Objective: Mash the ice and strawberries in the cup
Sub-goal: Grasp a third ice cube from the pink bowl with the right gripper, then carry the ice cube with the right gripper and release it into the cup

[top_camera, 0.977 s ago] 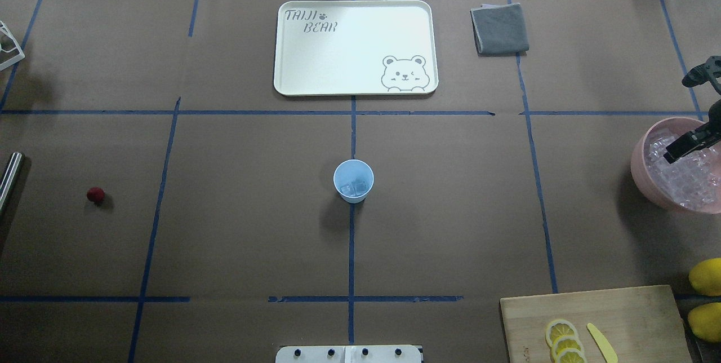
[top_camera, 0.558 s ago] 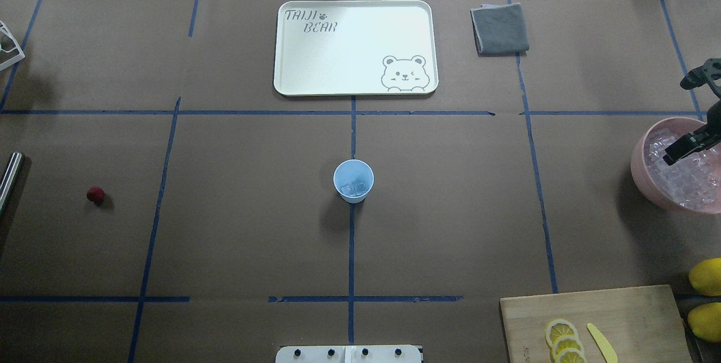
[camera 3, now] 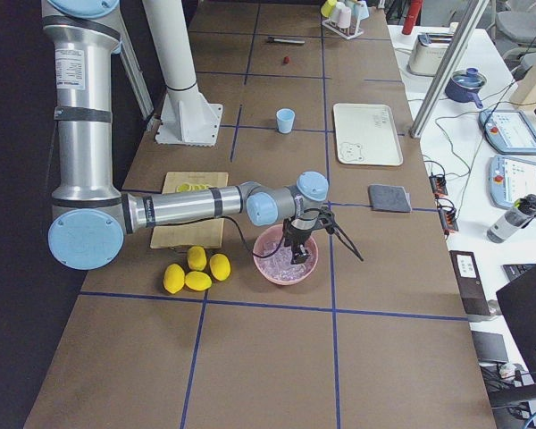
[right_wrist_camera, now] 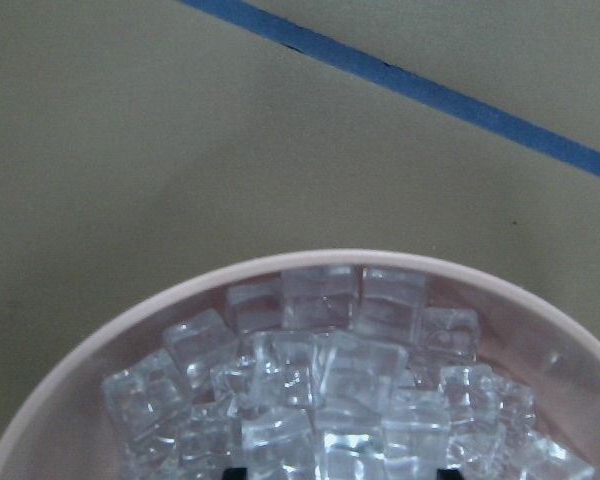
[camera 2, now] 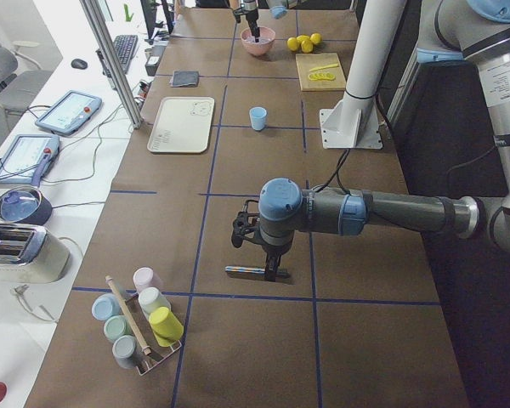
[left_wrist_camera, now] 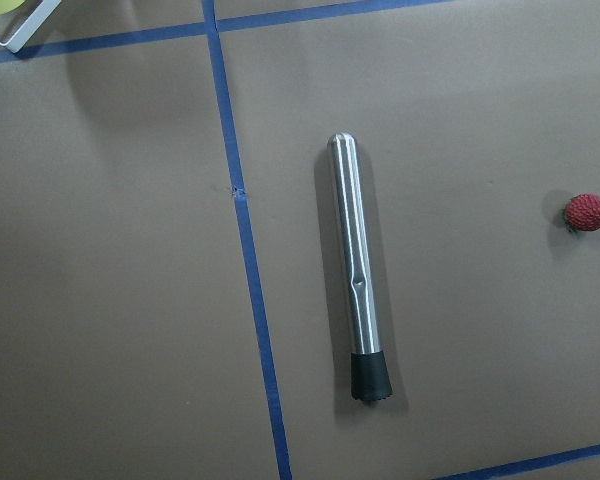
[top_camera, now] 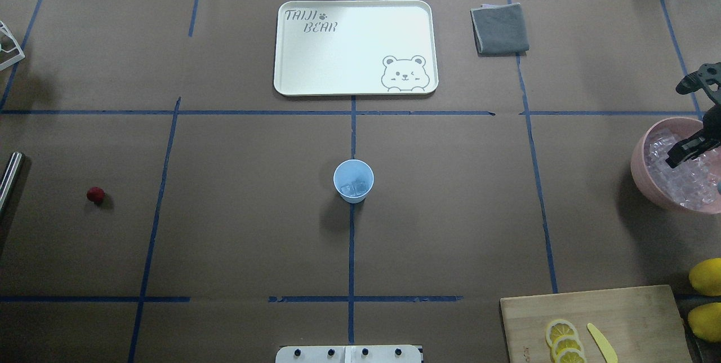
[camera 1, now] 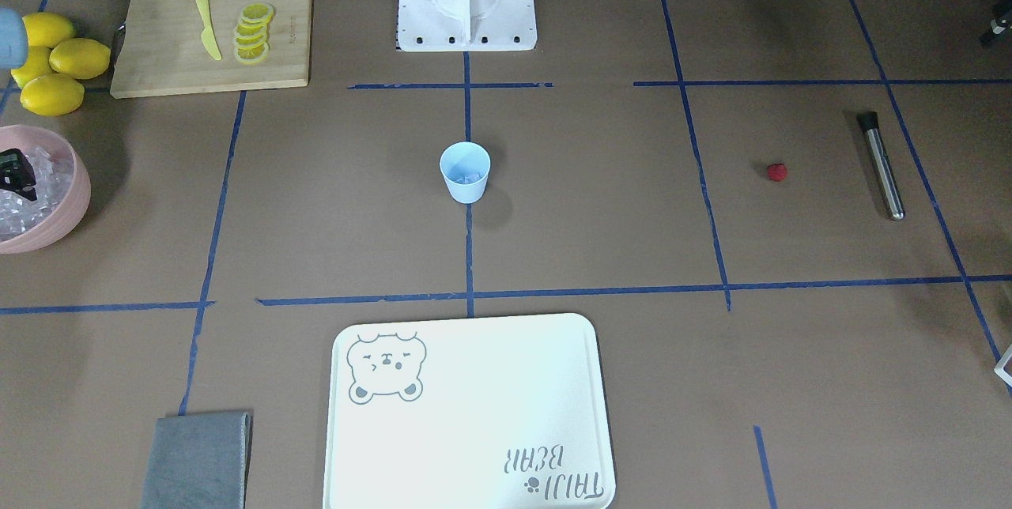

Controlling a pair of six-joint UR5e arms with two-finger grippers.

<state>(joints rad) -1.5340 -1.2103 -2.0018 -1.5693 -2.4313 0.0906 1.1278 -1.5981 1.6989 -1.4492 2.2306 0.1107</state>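
The pale blue cup point(top_camera: 353, 181) stands upright at the table's middle with a few clear ice cubes point(top_camera: 355, 188) in its bottom. More ice point(right_wrist_camera: 320, 380) fills the pink bowl point(top_camera: 639, 165) at the right edge. My right gripper point(camera 3: 297, 255) hangs open just above that ice, and its dark fingertips barely show at the bottom of the right wrist view. The red strawberry point(top_camera: 95, 194) lies alone at the far left. My left gripper point(camera 2: 263, 259) hovers over a steel muddler point(left_wrist_camera: 358, 270); I cannot tell whether it is open or shut.
A white bear tray point(top_camera: 349, 47) and a folded grey cloth point(top_camera: 499, 29) lie at the far side. A cutting board point(top_camera: 619, 306) with lemon slices and a yellow knife sits near right, beside whole lemons point(top_camera: 707, 275). A rack of cups point(camera 2: 140, 319) stands at the left end.
My right gripper has shifted slightly over the pink bowl, closer to the ice. The cup, strawberry and muddler have not moved.
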